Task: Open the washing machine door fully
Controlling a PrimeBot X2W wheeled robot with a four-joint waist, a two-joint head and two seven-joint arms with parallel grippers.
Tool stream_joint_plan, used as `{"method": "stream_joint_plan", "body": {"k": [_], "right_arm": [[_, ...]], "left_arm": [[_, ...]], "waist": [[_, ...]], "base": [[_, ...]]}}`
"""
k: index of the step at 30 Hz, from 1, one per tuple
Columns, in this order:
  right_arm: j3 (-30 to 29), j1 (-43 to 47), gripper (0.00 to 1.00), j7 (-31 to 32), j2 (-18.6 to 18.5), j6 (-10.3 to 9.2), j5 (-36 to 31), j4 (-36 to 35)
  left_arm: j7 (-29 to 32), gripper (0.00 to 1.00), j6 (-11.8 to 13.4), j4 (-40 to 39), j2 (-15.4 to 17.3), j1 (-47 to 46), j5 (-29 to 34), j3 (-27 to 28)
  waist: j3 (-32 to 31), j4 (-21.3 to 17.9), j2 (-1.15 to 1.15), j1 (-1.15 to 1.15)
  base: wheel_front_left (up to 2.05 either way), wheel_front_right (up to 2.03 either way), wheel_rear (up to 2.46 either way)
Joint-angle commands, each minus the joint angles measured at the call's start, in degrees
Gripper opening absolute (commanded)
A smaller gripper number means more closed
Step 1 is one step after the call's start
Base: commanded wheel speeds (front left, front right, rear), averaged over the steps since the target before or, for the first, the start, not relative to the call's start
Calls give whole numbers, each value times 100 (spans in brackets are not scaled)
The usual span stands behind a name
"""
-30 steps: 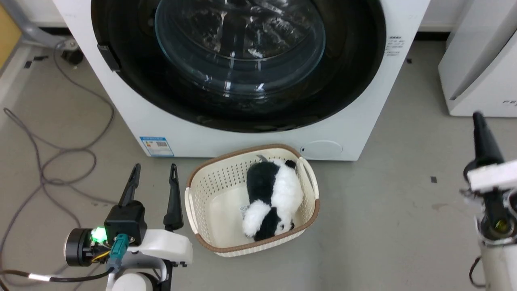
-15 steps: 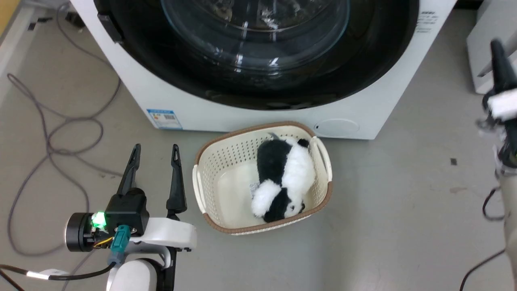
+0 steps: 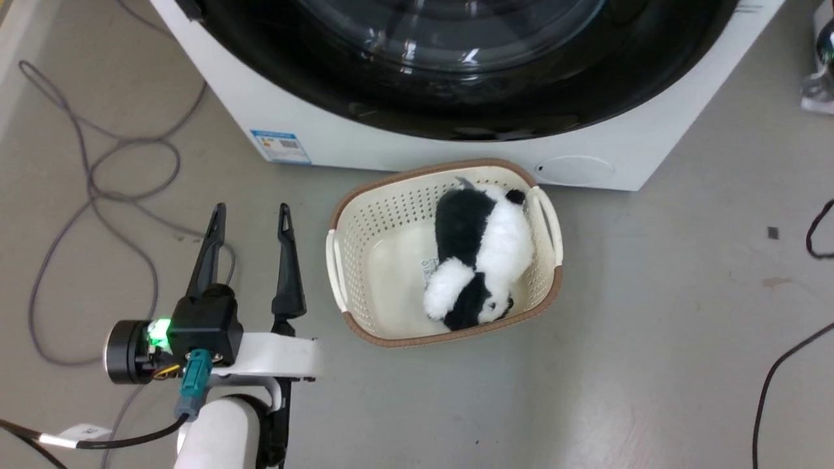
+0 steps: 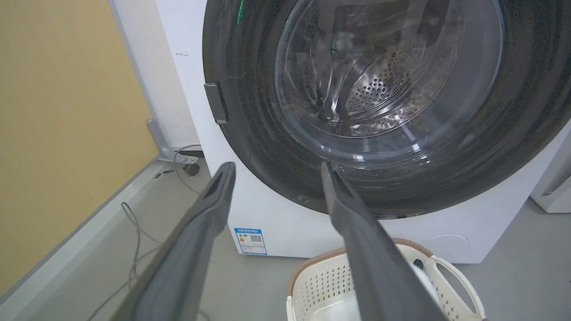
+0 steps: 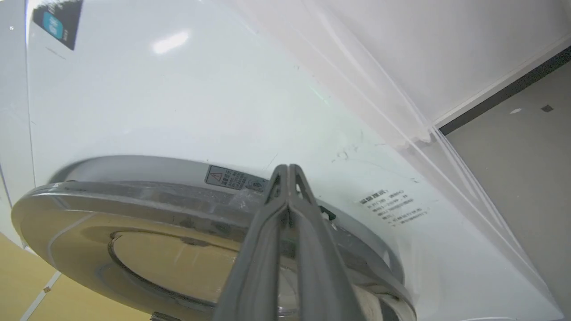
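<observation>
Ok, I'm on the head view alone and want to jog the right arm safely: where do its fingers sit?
Observer: The right gripper has its tip at the rim of the washing machine door, near a warning sticker.
Operator: Holding anything?
Observer: No, the fingers are pressed together with nothing between them.
Operator: Is the door closed?
Observer: In the left wrist view it looks shut against the washing machine; the perforated drum shows through its glass.

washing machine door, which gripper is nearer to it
Right. The right gripper, shut, has its tips at the edge of the washing machine door; contact unclear. The left gripper, open, sits lower, well short of the door, beside the laundry basket.
</observation>
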Motion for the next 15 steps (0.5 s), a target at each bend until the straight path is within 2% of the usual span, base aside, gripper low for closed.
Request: {"method": "stream_joint_plan", "body": {"k": [1,15], "right_arm": [[44,-265,0,17,-58,5,160,138],[653,-1003,0,806,-135,5,751,768]], "left_arm": [[-60,100,57,-31,11,-115,-30,-22],[-227,100,244,-27,5,-349,-78,-174]], "waist": [[79,54,0,-1],[371,193,0,-1]], "base": [[0,0,0],[0,0,0]]}}
